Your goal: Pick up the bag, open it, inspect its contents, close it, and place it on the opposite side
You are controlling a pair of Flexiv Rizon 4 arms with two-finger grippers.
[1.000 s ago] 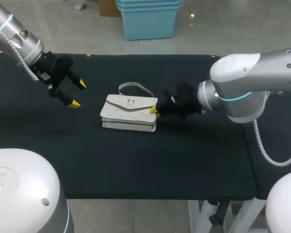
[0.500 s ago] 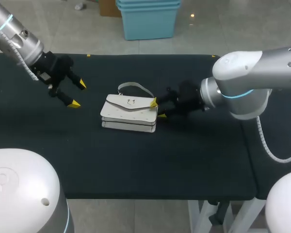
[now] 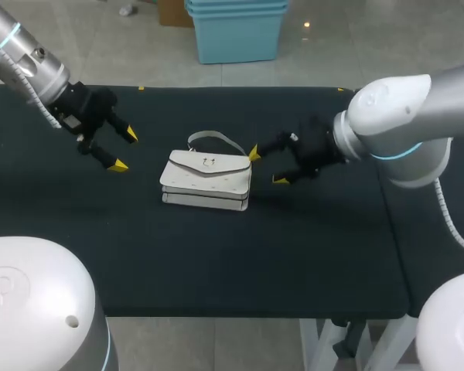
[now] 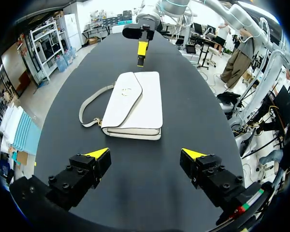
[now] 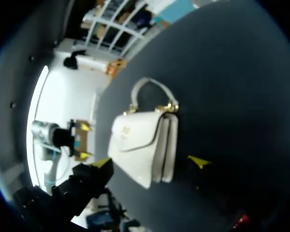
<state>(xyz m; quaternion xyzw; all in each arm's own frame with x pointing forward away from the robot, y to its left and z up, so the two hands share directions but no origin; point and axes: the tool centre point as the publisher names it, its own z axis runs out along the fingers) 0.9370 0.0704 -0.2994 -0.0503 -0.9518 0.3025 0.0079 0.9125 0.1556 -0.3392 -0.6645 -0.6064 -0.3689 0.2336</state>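
No text, label, number or sign is showing clearly enough to read. The white handbag (image 3: 207,180) is showing only a small metal clasp (image 3: 209,162) on its flap, and the black table (image 3: 240,255) is carrying no legible marking.

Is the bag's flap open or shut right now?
Shut. The white bag lies flat, its flap folded down over the front, clasp in place.
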